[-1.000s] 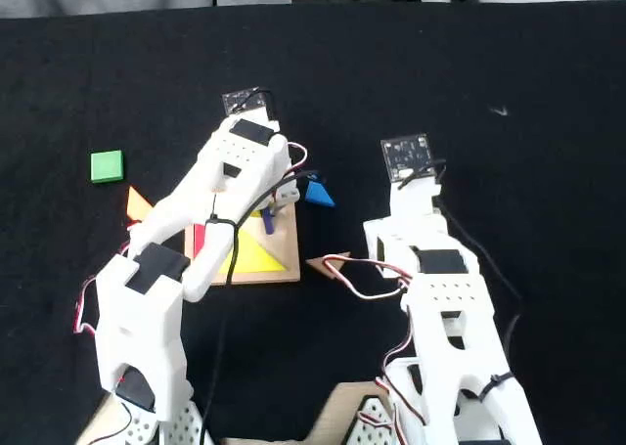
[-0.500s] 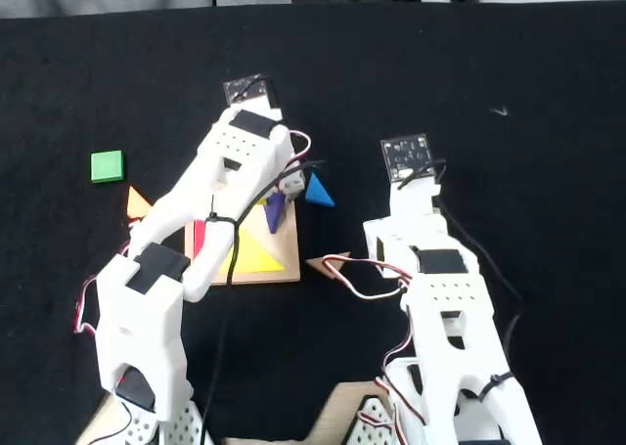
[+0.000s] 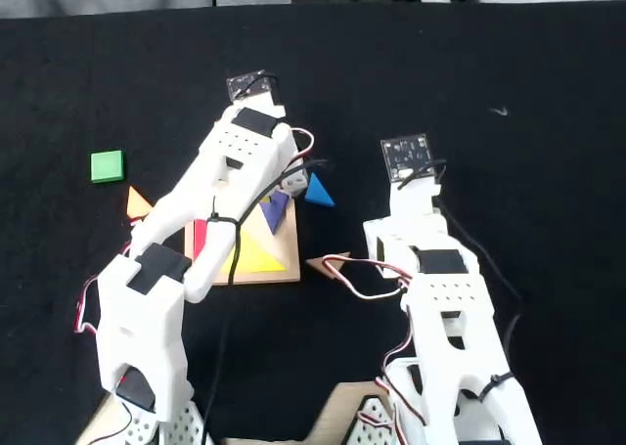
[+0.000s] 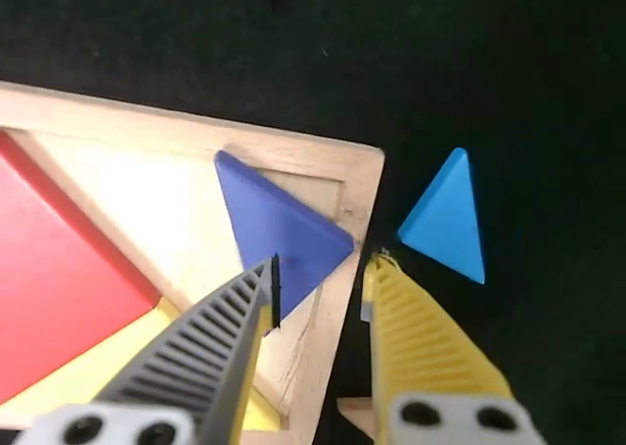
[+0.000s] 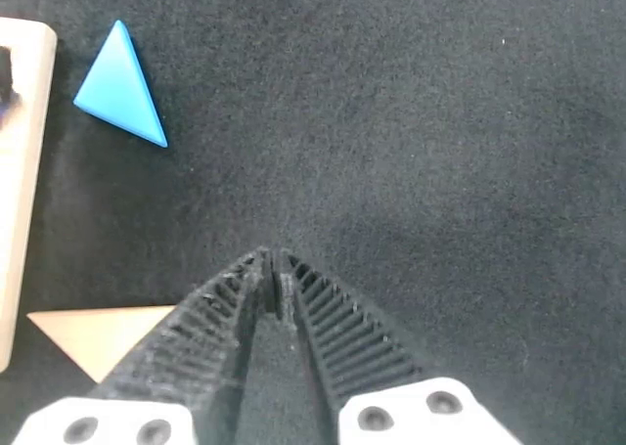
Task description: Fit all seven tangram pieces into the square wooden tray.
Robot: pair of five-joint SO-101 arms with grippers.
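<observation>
The dark blue triangle point(image 4: 279, 232) lies in the corner of the tray point(image 4: 196, 134), beside the red piece point(image 4: 59, 289). One sharp tip points outward and touches the tray's rim; its long side runs inward from the rim. The left gripper point(image 4: 324, 264) hovers with its jaws spread across that rim, gripping nothing. Half a second ago the triangle hung tip-down from those jaws; now it lies flatter. The right gripper point(image 5: 272, 269) is closed and empty outside the tray, unmoved.
</observation>
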